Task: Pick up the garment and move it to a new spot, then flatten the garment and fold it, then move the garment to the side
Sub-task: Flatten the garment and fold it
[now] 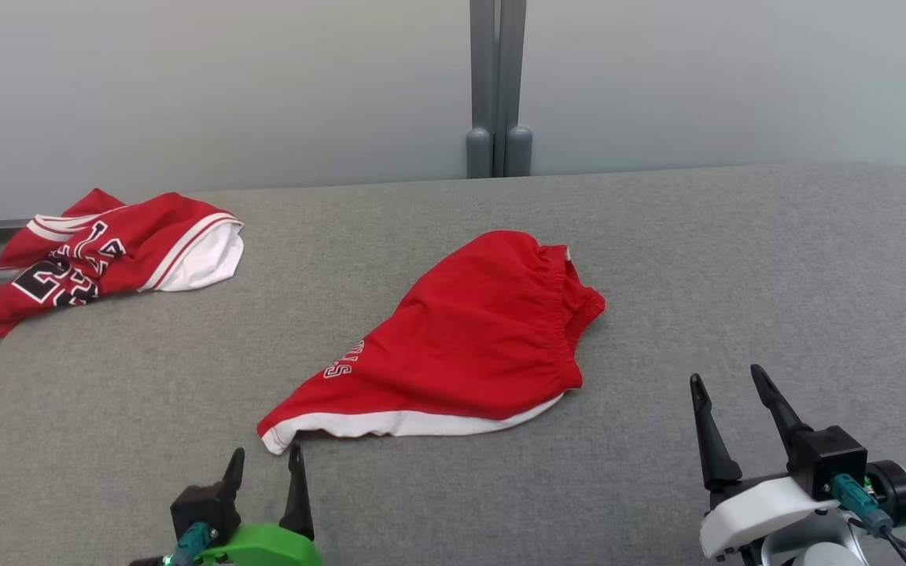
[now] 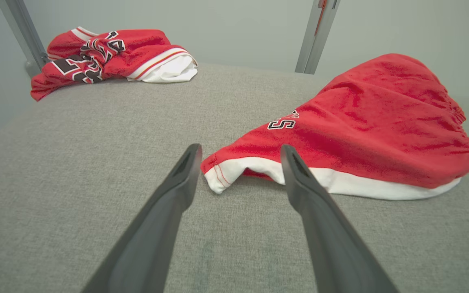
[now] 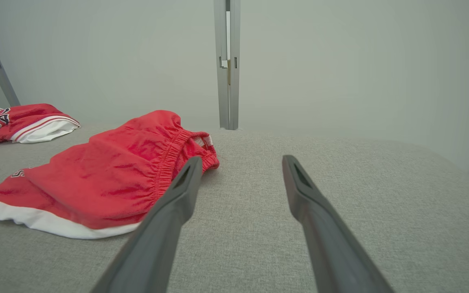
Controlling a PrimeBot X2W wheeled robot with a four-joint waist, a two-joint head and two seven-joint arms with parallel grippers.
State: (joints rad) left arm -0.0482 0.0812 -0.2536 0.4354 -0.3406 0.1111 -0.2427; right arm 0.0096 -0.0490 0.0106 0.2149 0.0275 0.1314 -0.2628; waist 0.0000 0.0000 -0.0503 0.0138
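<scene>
Grey woven tabletop [image 1: 736, 259] before a pale wall, with a grey post [image 1: 498, 79] upright behind the far edge. At mid-table, the red shorts [image 1: 469, 338]: loosely heaped and not flat, with the elastic waistband bunched toward the far right and the white-trimmed leg hem pointing to the near left. In the far left corner, well apart, a 2nd garment: a red jersey [image 1: 107, 251] with black-and-white numerals, crumpled at the table's edge.

Left gripper [image 1: 266, 450] low at the near edge, jaws spread wide, nothing between them, tips just beside the white hem corner. In the left wrist view, aimed straight at that corner, probably for the easy pinch on a loose bit of hem. Right gripper [image 1: 727, 374] likewise wide open and empty, to the near right of the waistband and apart from the cloth. Likely staged there to take the waistband end, for a 2-point lift with the cloth spread between.

Judged as the very start: no pick-up yet, shorts untouched, with moving, flattening and folding all ahead. Next, by this reading: 1 finger slid under the hem without shoving the cloth away. Risk: thin fabric bunching ahead of the tip, or only 1 layer caught.
</scene>
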